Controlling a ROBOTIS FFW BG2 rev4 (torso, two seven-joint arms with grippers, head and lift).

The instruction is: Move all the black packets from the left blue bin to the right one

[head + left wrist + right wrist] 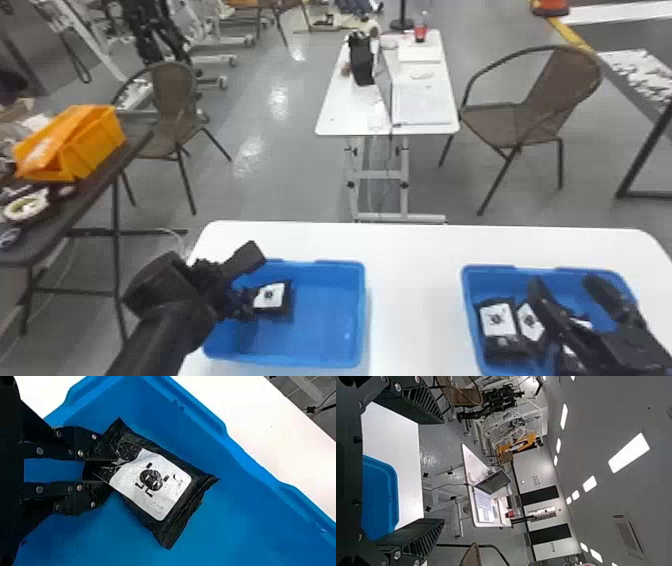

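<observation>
Left gripper (248,300): nearly closed, fingers pinching one end of a packet (272,300).
Right gripper (565,282): fingers wide apart, nothing between them, above the right bin (466,290).
Packet: inside the left bin (364,310), toward its left side, white label showing.
Right bin: two packets (497,322) side by side at its left, more partly hidden behind the right gripper.
Table (415,300): white, under both bins.
</observation>
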